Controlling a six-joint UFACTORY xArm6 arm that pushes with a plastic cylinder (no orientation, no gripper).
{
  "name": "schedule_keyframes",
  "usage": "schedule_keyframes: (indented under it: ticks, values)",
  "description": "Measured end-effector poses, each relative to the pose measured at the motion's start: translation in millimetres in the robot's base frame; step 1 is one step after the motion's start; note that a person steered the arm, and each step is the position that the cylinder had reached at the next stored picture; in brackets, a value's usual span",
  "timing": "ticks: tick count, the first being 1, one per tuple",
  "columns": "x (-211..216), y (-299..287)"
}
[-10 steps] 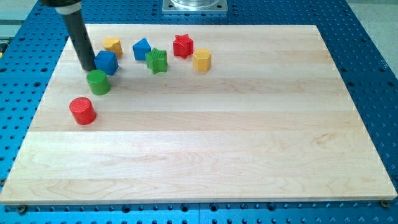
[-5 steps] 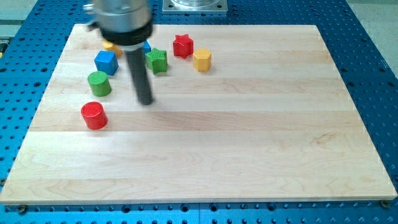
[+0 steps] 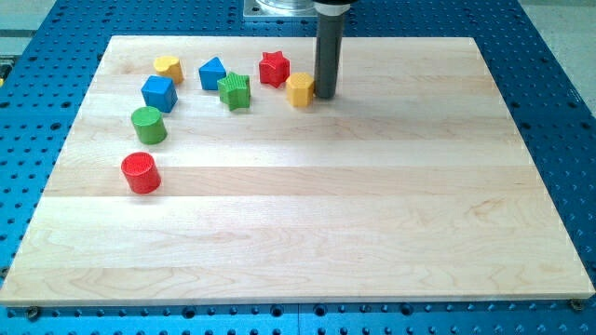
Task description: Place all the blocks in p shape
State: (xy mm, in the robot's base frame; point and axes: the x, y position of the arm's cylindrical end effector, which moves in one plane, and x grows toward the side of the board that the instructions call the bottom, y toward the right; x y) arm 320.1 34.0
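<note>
Blocks sit in a curvy line at the table's (image 3: 372,233) top left: red round (image 3: 141,173) nearest, then green round (image 3: 148,125), blue cube (image 3: 159,93), and far ones. I have no pincer, just my tip (image 3: 325,94), touching the yellow block's (image 3: 301,89) right side. A hard push might knock it into the red star (image 3: 274,68) and spoil the shape.

No text, label or number is readable.

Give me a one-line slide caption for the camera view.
My tip stands just right of the yellow block, with seven other coloured blocks curving away across the wooden board's upper left.
</note>
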Motion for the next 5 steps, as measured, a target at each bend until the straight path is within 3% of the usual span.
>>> schedule_keyframes:
  ticks: [1,2,3,4,5]
  values:
    - [5,-16]
    - [6,5]
    - [-77,-6]
    - [-91,-56]
    - [-55,-83]
